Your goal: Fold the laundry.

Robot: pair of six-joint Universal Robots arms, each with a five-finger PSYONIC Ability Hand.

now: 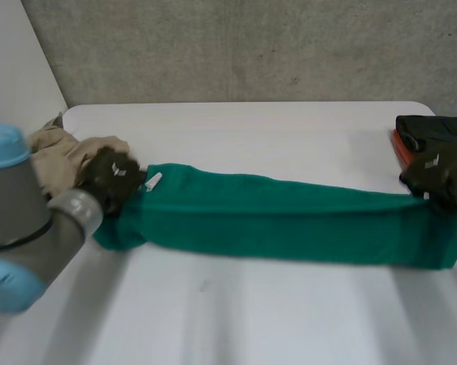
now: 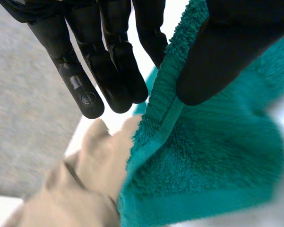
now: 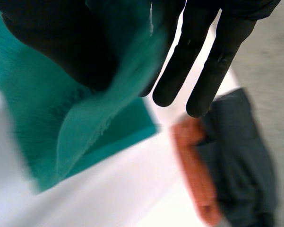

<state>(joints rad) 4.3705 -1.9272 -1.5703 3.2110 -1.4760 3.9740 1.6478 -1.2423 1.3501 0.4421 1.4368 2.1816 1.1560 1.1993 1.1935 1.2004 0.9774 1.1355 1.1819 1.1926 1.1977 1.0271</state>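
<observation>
Head view, left to right. This is your stock as it stands.

1. Beige garment (image 1: 61,152): a crumpled heap at the left edge of the bench (image 1: 251,125), touching the left hand.
2. Left hand (image 1: 112,176): on the towel's left end. In the left wrist view its thumb presses the hemmed edge against straight fingers (image 2: 108,71) — a pinch on the cloth, not a wrap.
3. Green towel (image 1: 289,217): the task's thing, drawn out as a long narrow band across the bench between your two hands. A white tag (image 1: 153,182) sits just beside the left hand.
4. Right hand (image 1: 433,173): at the towel's right end. In the right wrist view the cloth runs between thumb and fingers (image 3: 203,61), so it is holding that end, again by a pinch.
5. Dark garment (image 1: 433,129): bunched at the bench's right side, with an orange piece (image 1: 399,148) against it. Both lie just beside the right hand.

Risks, as judged:
- Either pinch is shallow, near the hem. Pull the band tighter and one end may slip free.
- The left end lies against the beige heap, so a sweep could drag that garment along.
- The right end could likewise snag the dark garment.
- Uneven travel of the hands would skew the fold.

Containers: the list above holds no basket or bin — every garment lies loose on the bench.
</observation>
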